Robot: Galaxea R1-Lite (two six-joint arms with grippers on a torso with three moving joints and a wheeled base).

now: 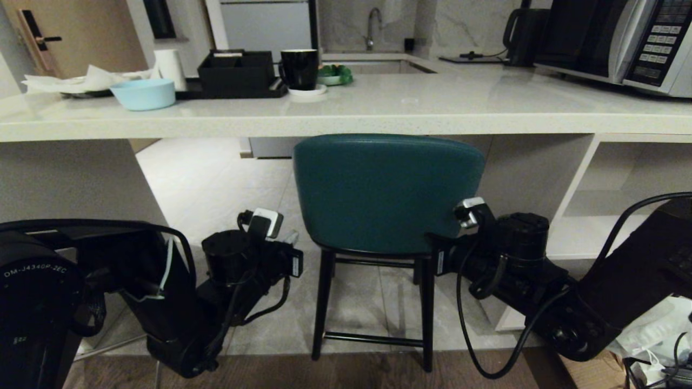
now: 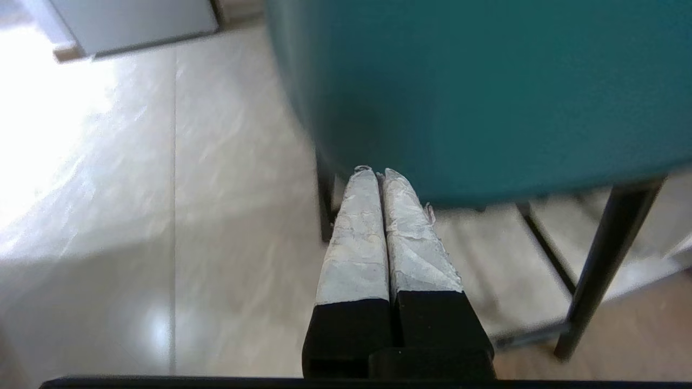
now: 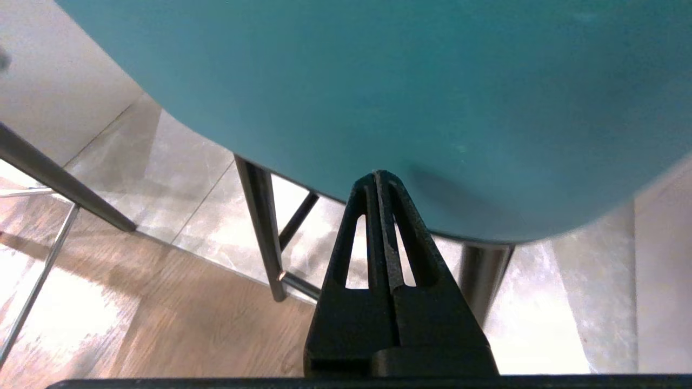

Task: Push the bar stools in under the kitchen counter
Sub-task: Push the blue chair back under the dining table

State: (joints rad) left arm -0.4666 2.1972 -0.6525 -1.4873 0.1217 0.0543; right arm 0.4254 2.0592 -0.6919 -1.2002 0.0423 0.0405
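One stool only is in clear sight. Largest first: the kitchen counter runs as a long pale slab across the head view, its long axis side to side, with a panel at the robot's left and white open shelving under its right end. On top stand a microwave, a black mug and a pale blue bowl.

Next in size, the teal bar stool stands upright in the gap below the slab. Its curved back faces the robot, so the seat points away, in under the counter. The top of the back sits just below the counter's thick edge, yet the near legs stand about where the tile floor meets the wood, so I judge the stool partly in, with some pushing left. Only a leg of the dark grey stool shows, at the left of the right wrist view, so its state cannot be told.

Smallest: the right gripper has its fingers pressed together, tips at the lower edge of the stool back, seemingly touching. The left gripper, fingers likewise pressed together and holding nothing, sits at the back's lower left corner — touching or just short, I cannot tell.
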